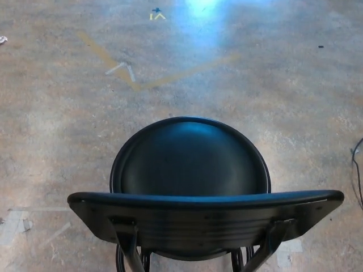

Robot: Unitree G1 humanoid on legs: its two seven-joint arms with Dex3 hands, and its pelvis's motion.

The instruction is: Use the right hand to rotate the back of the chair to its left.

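A black chair stands directly below me in the head view, seen from behind and above. Its round seat (190, 158) faces away from me. The curved backrest (204, 218) spans the lower part of the picture, from the left end near the bottom left to the right end at mid right, held on two metal struts (127, 243). Neither of my hands shows anywhere in the picture.
The floor (68, 124) is worn, mottled concrete with faded tape marks (122, 69) and a bright light glare (201, 8) at the top. A dark cable (357, 170) lies at the right edge. Pale tape scraps (14, 224) sit at the lower left.
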